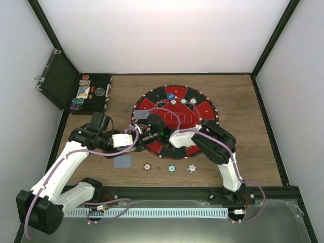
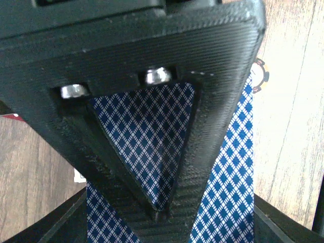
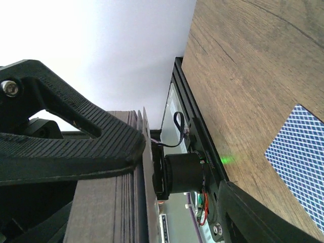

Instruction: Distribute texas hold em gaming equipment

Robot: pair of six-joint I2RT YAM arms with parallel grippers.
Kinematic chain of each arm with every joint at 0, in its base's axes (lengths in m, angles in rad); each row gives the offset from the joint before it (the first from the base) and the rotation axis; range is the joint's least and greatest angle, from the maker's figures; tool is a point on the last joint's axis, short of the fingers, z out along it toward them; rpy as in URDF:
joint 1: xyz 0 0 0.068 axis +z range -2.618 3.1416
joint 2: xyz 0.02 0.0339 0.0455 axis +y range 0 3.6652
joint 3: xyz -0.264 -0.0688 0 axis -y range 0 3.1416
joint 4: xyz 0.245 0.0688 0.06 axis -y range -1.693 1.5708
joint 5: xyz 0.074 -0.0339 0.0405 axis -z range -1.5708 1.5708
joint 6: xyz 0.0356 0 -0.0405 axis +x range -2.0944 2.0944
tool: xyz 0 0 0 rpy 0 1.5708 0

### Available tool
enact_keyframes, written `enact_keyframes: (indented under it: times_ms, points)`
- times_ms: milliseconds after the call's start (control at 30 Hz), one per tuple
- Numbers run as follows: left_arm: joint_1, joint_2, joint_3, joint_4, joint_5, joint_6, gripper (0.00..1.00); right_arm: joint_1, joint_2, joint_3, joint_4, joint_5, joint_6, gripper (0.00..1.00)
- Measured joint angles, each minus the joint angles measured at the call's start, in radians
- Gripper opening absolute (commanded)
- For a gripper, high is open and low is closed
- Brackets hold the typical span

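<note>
1. Right wrist view: the left gripper (image 3: 117, 171) clamps the deck (image 3: 101, 212) edge-on above the surface (image 3: 243, 76). Keep that hold firm.
2. The right gripper (image 1: 135, 135) looks open at the deck's edge. Draw one blue-backed card (image 2: 147, 136) straight, so one sheet leaves.
3. Lay it flat beside the second card (image 1: 123, 162), clear of the chips (image 1: 171, 168).

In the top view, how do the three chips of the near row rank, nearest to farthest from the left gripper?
1. Left chip, nearest the left gripper.
2. Middle chip, row centre.
3. Right chip, row's right end.
</note>
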State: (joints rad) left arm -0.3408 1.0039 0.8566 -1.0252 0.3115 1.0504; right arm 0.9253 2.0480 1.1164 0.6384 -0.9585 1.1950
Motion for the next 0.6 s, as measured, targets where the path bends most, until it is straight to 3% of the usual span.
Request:
enact_keyframes:
  times_ms: [333, 600]
  points:
    - [0.000, 0.001, 0.000, 0.002, 0.007, -0.002, 0.07, -0.035, -0.033, -0.072, 0.048, -0.006, -0.007, 0.49]
    - [0.000, 0.003, 0.000, -0.003, 0.003, -0.004, 0.07, -0.070, -0.106, -0.140, 0.024, -0.001, -0.047, 0.31]
